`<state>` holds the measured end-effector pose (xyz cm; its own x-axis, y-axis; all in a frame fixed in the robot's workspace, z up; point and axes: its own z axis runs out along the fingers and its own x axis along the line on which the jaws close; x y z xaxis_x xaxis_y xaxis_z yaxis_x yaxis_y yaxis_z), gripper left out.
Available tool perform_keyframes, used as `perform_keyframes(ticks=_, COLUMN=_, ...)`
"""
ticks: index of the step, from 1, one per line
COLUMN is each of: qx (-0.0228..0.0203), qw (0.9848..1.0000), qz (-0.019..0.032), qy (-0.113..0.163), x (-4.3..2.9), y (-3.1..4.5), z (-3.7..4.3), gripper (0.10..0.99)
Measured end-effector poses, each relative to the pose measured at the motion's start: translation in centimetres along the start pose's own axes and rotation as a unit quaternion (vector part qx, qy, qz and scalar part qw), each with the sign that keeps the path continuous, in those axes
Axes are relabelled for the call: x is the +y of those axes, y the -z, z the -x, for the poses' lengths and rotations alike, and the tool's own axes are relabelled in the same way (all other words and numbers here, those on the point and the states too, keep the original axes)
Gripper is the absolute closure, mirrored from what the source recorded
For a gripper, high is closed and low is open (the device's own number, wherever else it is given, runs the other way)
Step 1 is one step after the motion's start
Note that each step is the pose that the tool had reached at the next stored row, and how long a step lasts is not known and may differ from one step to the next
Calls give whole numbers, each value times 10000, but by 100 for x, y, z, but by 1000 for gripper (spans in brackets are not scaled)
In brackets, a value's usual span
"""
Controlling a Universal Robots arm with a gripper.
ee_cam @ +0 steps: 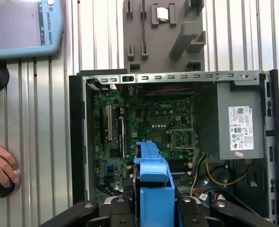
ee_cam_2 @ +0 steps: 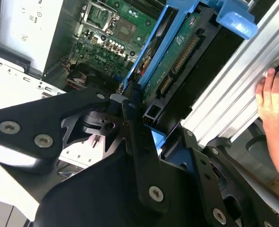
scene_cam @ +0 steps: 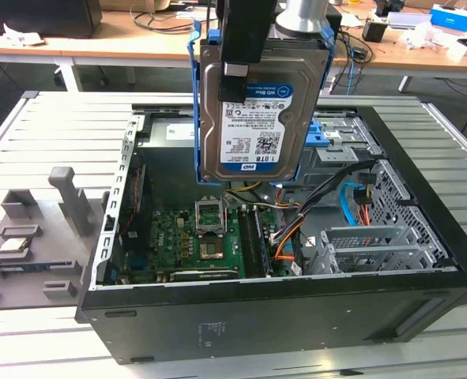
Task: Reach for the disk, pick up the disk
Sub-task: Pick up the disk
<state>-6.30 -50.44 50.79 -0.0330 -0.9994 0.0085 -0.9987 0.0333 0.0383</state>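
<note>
- Above the open computer case (scene_cam: 280, 316), the disk (scene_cam: 253, 118) hangs in the air, clear of the case and held up by the arm.
- Gripper (scene_cam: 241, 59): closed on the disk, one black finger (scene_cam: 235, 79) lying flat over the upper part of the labelled face; in the second wrist view the gripper (ee_cam_2: 144, 118) clamps the disk's edge between its black fingers (ee_cam_2: 132, 106).
- Disk relative to gripper: directly below it and already in its hold, nothing between them.
- Long axis: close to upright, the disk standing on edge with its labelled face turned toward the exterior view.
- Blue bracket (scene_cam: 195, 103): wraps the disk's side edges; it appears as a blue block (ee_cam: 153, 189) between the gripper arms in the first wrist view.
- Below the disk: green circuit board (scene_cam: 193, 241) on the case floor, well apart from the disk.
- Writing: a white-and-blue label (scene_cam: 257, 126) with barcodes and a capacity figure; I leave the print unread.
- Also present: a person's hand (ee_cam: 0, 172) resting on the slatted table (scene_cam: 51, 126) beside the case; a grey tray (scene_cam: 28, 237) on the exterior view's left.
</note>
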Motion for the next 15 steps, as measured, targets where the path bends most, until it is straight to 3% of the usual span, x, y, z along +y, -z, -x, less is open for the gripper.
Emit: perform_keyframes(ticks=15, qx=0, qw=10000, qz=0, qy=0, x=-10, y=-1, z=-186, gripper=718)
